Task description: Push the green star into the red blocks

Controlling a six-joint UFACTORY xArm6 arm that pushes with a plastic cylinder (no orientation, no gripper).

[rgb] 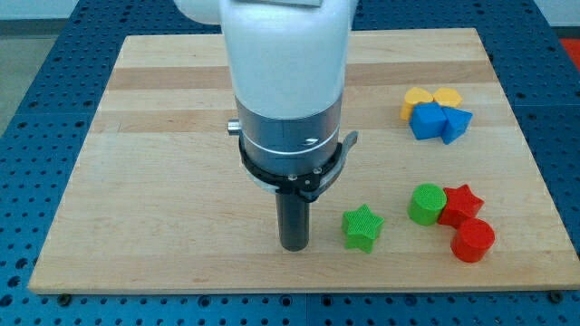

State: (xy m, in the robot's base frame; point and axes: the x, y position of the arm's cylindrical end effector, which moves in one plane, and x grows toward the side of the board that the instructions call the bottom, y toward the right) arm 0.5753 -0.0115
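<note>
Green star (362, 226) just to the view's right of my tip (294, 246), no jaws, nothing held; red blocks (466, 224) farther right.

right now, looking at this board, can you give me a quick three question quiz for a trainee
1. True or false: my tip stands at the view's left of the green star.
2. Which block sits between the green star and the red star? A) blue cube B) green cylinder C) yellow heart
3. Fill in: the red cylinder lies toward the view's ____ from the red star.

Key: 1 true; 2 B; 3 bottom
</note>
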